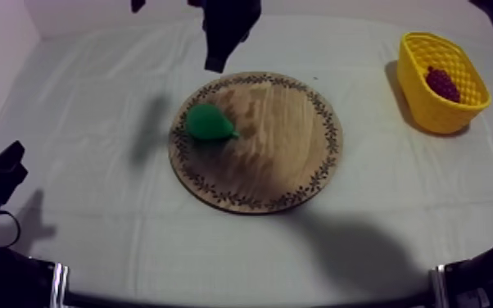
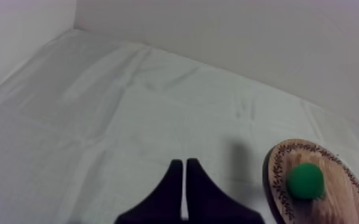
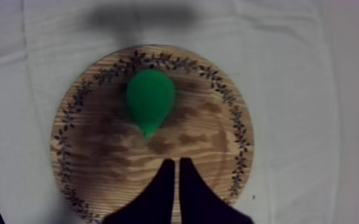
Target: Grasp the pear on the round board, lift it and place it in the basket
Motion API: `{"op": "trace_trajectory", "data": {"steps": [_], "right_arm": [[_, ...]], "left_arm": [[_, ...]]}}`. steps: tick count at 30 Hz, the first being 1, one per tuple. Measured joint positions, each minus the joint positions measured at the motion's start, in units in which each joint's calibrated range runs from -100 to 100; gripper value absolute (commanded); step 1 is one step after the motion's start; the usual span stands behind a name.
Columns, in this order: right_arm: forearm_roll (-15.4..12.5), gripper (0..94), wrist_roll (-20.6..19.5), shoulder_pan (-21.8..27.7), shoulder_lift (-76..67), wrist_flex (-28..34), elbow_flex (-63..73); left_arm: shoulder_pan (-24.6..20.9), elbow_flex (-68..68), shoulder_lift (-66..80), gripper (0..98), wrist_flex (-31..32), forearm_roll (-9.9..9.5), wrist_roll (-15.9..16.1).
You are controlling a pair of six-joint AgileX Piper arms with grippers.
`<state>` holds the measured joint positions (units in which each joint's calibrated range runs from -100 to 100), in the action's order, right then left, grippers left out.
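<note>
Right wrist view | green pear (image 3: 150, 100) on wooden board (image 3: 113, 176), tip toward right gripper (image 3: 176, 162) | gripper closed, empty

A creased grey-white tablecloth (image 1: 94, 147) lies under soft light, meeting a plain pale wall (image 2: 247, 42) at its far edge.

smooth green pear (image 1: 209, 122), lying on its side near the left rim of a round wooden board (image 1: 282, 147), narrow end toward the board's middle. board flat at the table's middle, dark leaf pattern round its rim. yellow basket (image 1: 431, 113), upright, slatted walls, by the table's far right corner, well apart from the board.
</note>
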<state>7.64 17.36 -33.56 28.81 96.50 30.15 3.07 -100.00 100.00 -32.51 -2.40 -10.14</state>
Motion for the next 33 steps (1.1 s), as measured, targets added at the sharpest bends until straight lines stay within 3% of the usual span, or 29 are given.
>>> {"op": "trace_trajectory", "data": {"steps": [10,12,17,20,26,33], "right_arm": [[0.0,3.6,-0.6,-1.0,1.2,1.5,0.8],[-0.9,11.7,-0.5,-1.0,1.7,1.5,0.9],[-1.0,43.3,-0.7,-1.2,2.6,1.6,0.9],[-0.7,55.0,-1.6,-1.4,3.0,1.6,1.4],[-0.4,66.3,-1.0,-1.6,3.4,1.6,1.6],[-0.5,69.5,0.9,-1.4,4.4,1.6,3.0]], "left_arm": [[0.0,0.0,0.0,0.1,0.0,0.0,0.0],[0.0,0.0,0.0,0.1,0.0,0.0,0.0],[0.0,0.0,0.0,0.1,0.0,0.0,0.0],[0.0,0.0,0.0,0.1,0.0,0.0,0.0],[0.0,0.0,0.0,0.1,0.0,0.0,0.0],[0.0,0.0,0.0,0.1,0.0,0.0,0.0]]}}
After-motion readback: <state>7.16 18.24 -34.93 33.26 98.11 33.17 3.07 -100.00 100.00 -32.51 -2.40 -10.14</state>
